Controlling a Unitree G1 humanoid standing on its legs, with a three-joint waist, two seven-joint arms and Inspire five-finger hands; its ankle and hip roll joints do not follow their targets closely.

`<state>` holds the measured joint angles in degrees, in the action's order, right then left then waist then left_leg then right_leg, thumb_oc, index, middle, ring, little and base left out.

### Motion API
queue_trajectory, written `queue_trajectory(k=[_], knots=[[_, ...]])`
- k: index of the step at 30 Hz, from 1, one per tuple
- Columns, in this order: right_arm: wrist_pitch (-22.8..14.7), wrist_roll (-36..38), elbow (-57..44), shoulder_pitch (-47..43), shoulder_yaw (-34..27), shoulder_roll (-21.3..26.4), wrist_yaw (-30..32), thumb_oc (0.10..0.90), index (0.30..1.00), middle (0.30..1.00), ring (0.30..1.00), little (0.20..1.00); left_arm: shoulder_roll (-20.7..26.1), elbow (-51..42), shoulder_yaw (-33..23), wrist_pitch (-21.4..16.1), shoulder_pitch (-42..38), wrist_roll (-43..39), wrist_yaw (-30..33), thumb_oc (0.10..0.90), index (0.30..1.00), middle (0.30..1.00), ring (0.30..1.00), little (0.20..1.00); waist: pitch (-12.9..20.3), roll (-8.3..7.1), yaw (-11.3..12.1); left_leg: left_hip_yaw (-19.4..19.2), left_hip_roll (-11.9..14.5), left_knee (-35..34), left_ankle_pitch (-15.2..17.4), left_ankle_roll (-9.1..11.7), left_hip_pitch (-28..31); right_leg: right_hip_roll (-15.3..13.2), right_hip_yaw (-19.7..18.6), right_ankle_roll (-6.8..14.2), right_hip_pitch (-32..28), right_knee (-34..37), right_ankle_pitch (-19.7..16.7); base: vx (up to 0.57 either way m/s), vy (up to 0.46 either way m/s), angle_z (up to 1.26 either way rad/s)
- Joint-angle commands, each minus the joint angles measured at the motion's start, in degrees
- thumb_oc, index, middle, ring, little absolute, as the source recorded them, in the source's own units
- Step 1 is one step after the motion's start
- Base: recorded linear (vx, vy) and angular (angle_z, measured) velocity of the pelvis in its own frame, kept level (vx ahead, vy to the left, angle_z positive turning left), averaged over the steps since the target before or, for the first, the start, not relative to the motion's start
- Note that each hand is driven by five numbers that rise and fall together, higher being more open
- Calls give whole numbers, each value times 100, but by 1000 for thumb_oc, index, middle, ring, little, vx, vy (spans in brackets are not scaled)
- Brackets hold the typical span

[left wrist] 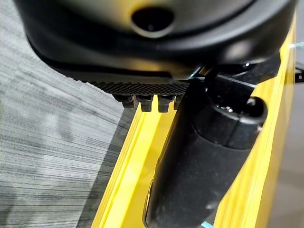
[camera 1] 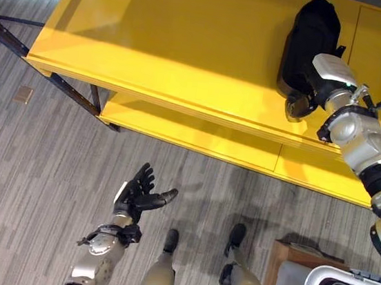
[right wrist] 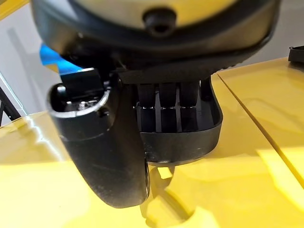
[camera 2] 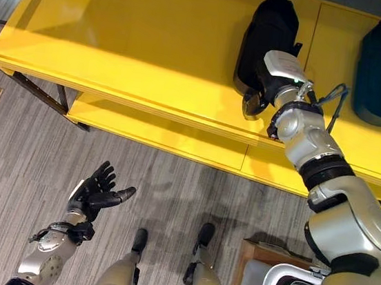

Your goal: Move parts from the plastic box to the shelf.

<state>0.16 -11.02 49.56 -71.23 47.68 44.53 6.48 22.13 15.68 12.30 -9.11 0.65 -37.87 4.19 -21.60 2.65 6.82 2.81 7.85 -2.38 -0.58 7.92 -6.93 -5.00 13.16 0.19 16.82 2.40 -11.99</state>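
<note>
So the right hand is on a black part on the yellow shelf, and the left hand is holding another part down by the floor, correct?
Not quite. The left hand holds nothing; its fingers are spread open above the floor, as the right eye view shows. The rest stands: the right hand is on a black part on the yellow shelf.

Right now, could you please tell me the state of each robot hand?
Left robot hand: open, holding nothing.
Right robot hand: shut on the black moulded plastic part on the yellow shelf.

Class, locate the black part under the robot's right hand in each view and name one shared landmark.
Left eye view: black part upper right, on the yellow shelf.
Right eye view: upper middle.
Right wrist view: centre, past the right hand.
Left wrist view: shelf edge.
Landmark: the yellow shelf.
</note>
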Motion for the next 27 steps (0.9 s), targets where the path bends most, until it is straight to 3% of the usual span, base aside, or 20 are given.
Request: queue_trajectory(k=[1,27], knots=[[-174,60,208,-1081,331,-9,228,400,300,300,300,300,563,-755,252,-541,-34,-33,-156,900,1000,1000,1000,1000,283,-278,117,129,198,-262,-569,-88,-207,-676,-415,704,-198,-687,711,0,0,0],[-172,-95,47,-1151,461,90,107,400,300,300,300,300,601,-723,279,-530,-145,-43,-157,900,1000,1000,1000,1000,227,-308,333,314,90,-262,-590,-115,-377,-767,-220,754,-283,-552,665,3,6,4]])
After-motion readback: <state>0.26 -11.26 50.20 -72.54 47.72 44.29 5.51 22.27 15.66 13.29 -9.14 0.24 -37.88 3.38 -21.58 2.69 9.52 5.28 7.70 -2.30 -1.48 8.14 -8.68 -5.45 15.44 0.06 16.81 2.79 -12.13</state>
